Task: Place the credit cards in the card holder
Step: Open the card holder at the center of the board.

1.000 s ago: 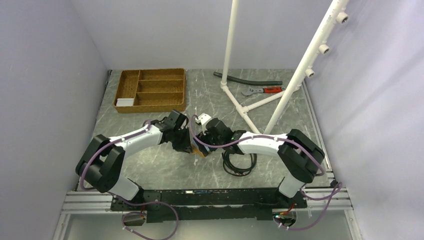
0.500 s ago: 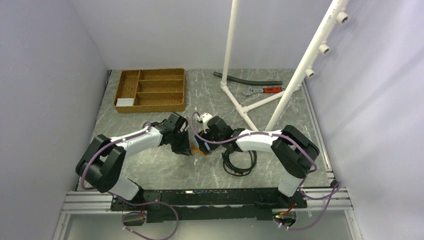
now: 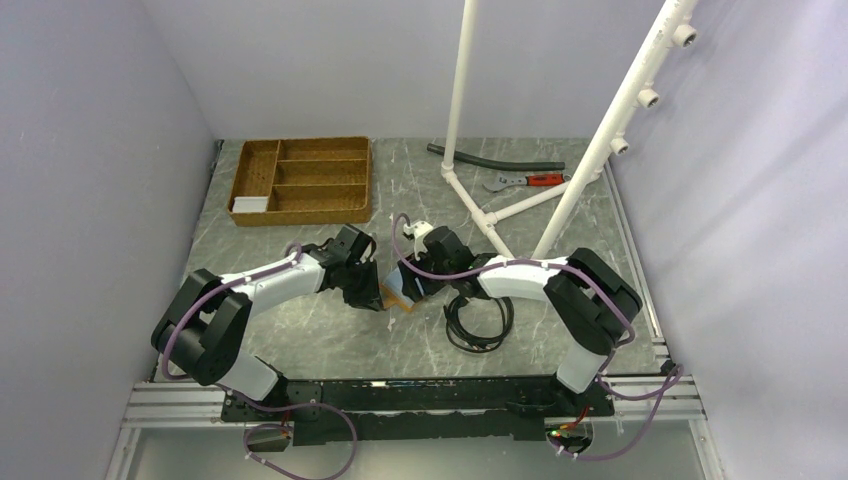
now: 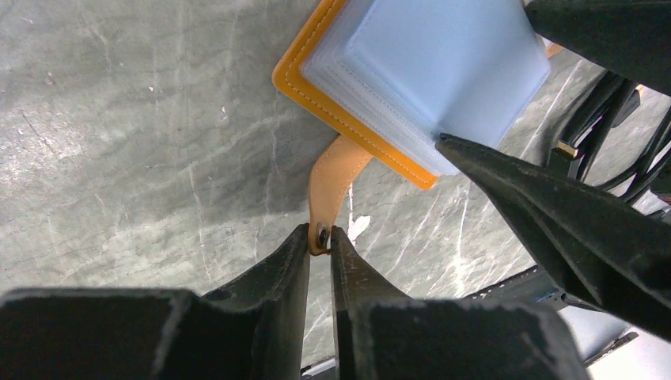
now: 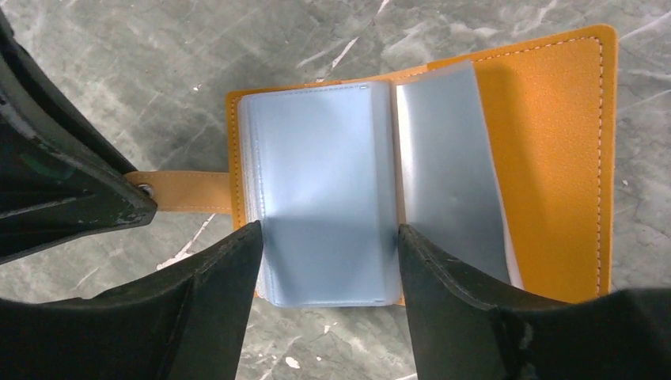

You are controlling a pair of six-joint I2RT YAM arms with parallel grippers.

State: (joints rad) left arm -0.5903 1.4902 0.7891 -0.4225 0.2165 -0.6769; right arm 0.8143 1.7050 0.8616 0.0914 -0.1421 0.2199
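Note:
The card holder lies open on the marble table, orange with pale blue-grey pockets. My left gripper is shut on its snap tab, right at the metal snap. My right gripper hangs just over the holder, open, one fingertip at each side edge of the pocket stack. One loose pocket leaf is folded over onto the orange cover. A whitish card lies in the wooden tray's near-left corner. I see no other credit cards.
The brown wooden compartment tray stands at the back left. A white pipe frame rises at the back right, with a black hose and a red-handled wrench behind it. A black cable coil lies under the right forearm.
My right gripper has shifted a little away from me and come over the open holder, its jaws narrowing slightly around the pocket stack. The left gripper has kept hold of the tab without moving.

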